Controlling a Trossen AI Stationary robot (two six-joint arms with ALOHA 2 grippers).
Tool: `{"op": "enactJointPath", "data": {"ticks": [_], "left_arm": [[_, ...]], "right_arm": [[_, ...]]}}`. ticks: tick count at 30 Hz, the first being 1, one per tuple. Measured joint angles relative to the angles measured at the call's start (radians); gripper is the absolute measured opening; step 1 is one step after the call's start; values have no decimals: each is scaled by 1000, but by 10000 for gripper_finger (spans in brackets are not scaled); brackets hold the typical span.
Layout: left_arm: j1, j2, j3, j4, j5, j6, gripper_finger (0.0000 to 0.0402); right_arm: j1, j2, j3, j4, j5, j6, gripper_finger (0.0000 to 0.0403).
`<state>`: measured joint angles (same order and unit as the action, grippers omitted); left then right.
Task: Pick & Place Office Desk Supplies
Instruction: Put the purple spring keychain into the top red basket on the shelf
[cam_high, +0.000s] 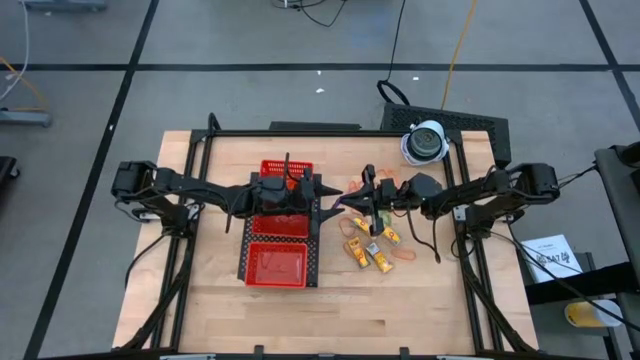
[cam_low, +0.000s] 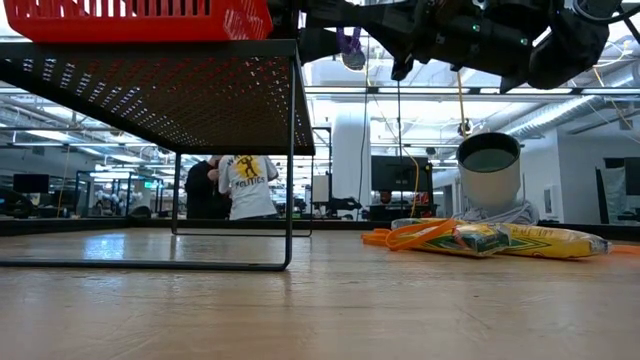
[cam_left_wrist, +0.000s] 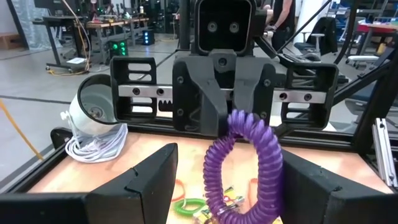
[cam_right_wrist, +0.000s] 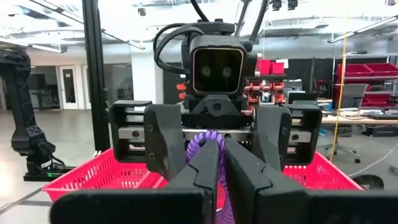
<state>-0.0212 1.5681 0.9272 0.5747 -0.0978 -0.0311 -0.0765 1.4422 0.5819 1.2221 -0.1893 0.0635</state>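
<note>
High view, surface (cam_high: 420, 300): wooden.
Tray (cam_high: 277, 268): red mesh, left of centre.
Left gripper (cam_high: 335, 193): fingers (cam_left_wrist: 146, 177) spread, flanking purple coil.
Right gripper (cam_high: 352, 196): fingers (cam_right_wrist: 208, 165) clamped on purple coil (cam_left_wrist: 245, 165), raised between both grippers.
Loose supplies (cam_high: 375, 250): scattered beside tray.

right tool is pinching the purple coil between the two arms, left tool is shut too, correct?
Not quite. The right tool does pinch the purple coil between the arms, but the left tool is open: in the left wrist view its fingers stand wide apart on either side of the coil, not closed on it.
</note>
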Motion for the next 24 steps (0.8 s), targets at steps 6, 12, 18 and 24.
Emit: {"op": "enactJointPath", "data": {"ticks": [6,12,18,24], "left_arm": [[0,0,0,-1,0,11,220],[0,0,0,-2,1,15,141],[0,0,0,-3,1,27,67],[0,0,-1,-5,2,27,22]], "right_arm": [[0,0,0,1,0,0,11],[0,0,0,1,0,0,11],[0,0,0,1,0,0,11],[0,0,-1,1,0,0,11]]}}
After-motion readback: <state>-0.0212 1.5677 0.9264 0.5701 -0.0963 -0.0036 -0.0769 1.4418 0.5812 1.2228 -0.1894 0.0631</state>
